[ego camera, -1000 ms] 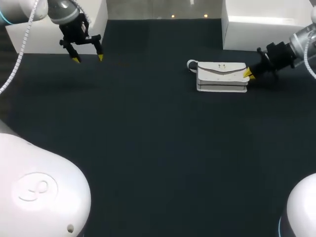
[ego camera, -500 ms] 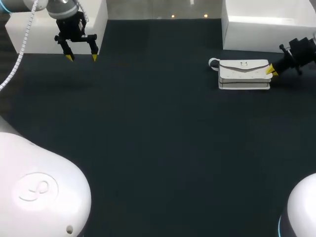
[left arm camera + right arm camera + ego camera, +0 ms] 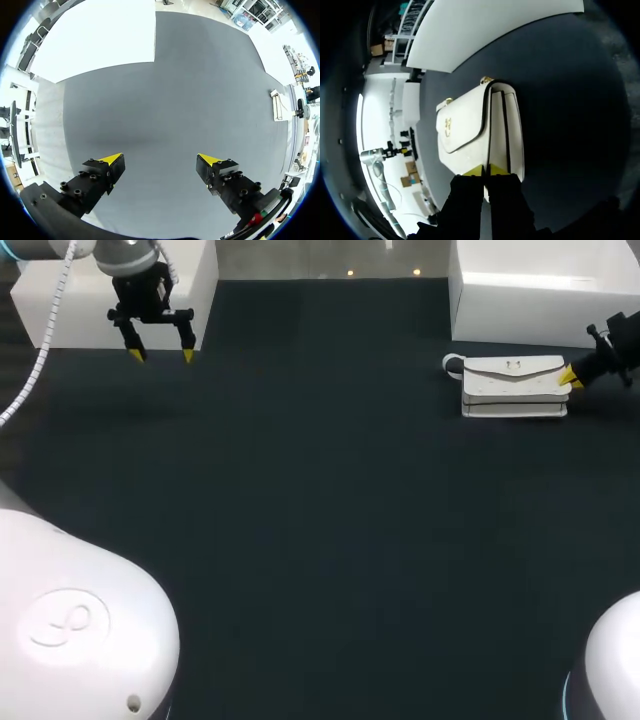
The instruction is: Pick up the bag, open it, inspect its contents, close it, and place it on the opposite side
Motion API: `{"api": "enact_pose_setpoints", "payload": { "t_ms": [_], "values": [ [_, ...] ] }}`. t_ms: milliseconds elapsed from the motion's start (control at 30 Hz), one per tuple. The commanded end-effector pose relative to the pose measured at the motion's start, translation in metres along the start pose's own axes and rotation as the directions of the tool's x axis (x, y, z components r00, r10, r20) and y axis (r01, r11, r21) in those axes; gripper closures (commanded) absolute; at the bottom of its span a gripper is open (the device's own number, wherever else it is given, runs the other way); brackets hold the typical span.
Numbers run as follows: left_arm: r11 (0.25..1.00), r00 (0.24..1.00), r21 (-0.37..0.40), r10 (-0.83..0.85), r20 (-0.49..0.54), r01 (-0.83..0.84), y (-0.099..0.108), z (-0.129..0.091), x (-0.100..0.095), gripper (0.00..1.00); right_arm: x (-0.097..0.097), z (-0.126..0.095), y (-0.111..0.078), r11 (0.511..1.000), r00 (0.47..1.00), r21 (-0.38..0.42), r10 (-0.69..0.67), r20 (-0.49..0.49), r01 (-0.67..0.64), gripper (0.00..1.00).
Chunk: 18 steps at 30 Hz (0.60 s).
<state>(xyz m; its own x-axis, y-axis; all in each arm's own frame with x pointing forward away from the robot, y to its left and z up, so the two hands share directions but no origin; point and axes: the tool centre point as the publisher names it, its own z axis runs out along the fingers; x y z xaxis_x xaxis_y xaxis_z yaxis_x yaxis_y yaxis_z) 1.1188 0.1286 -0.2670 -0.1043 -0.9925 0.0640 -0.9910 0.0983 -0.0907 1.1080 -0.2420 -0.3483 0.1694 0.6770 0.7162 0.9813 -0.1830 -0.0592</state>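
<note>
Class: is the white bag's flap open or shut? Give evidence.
Shut. The bag has its flap lying flat over the front in the right wrist view.

Open table (image 3: 320, 540) across the middle; left white box (image 3: 85, 320), right white box (image 3: 530, 300) and bag (image 3: 514, 387) block the far corners.

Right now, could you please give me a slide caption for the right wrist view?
Right end effector pinching one end of the white bag, dark table beyond.

Left pincer (image 3: 160, 158) spread wide over table (image 3: 190, 90), bag (image 3: 276, 105) well apart
</note>
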Motion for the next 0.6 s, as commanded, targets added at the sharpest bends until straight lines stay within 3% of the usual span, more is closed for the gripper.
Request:
{"api": "enact_pose_setpoints", "payload": {
  "t_ms": [33,333,600],
  "values": [
    [1.000,1.000,-0.004,-0.006,0.011,0.007,0.001,-0.002,-0.002,0.00,-0.002,-0.002,0.007,0.999,1.000,0.038,0.000,-0.005,0.000,1.00],
    [1.000,1.000,0.005,-0.017,0.021,0.017,0.005,-0.004,-0.009,0.00,-0.002,-0.002,0.007,0.999,1.000,0.038,0.000,-0.005,0.000,1.00],
    [1.000,0.999,0.023,-0.010,0.037,0.009,0.011,-0.015,-0.014,0.00,-0.009,-0.039,0.034,0.998,0.995,-0.040,-0.050,0.082,0.053,1.00]
  ]
}}
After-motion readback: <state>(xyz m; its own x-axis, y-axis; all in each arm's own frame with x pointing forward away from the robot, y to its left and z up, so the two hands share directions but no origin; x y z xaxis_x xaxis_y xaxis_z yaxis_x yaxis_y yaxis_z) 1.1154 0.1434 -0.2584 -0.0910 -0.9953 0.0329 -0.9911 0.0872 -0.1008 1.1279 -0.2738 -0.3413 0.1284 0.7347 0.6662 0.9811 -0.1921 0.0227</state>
